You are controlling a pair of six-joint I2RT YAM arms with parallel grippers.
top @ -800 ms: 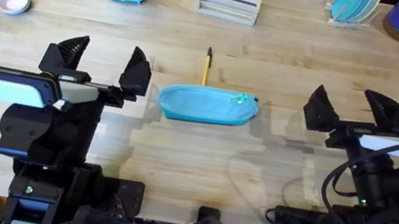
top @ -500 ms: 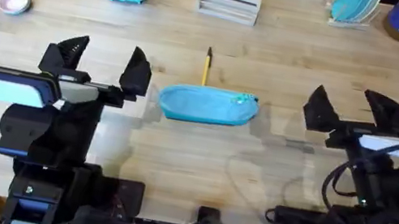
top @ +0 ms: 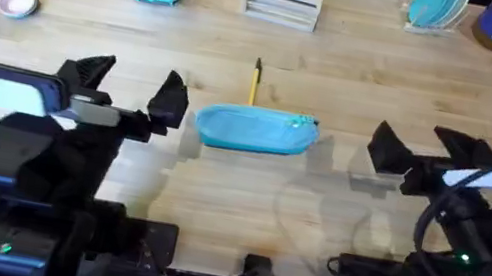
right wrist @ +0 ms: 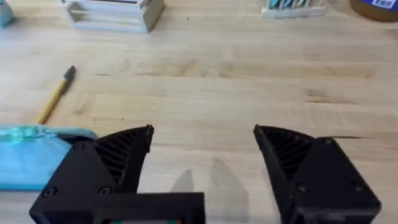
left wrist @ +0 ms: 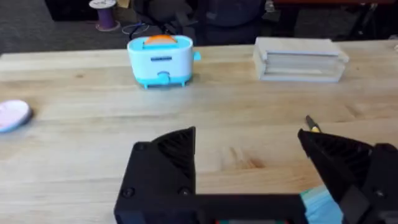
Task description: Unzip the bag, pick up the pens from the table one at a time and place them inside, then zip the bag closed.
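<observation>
Table (top: 360, 67) same; L gripper (top: 133, 88), R gripper (top: 422, 149) wide, shifted slightly.

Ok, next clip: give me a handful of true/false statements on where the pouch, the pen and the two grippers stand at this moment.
1. The bag lies flat on the table between the two grippers. True.
2. The left gripper is shut on the bag's zipper pull. False: its fingers are spread apart and hold nothing; it sits to the side of the bag.
3. A yellow pen lies on the table just beyond the bag. True.
4. The pen is already inside the bag. False: it lies outside on the bare wood.
5. The right gripper is shut on the pen. False: it is open and empty, off to the bag's other side.
</observation>
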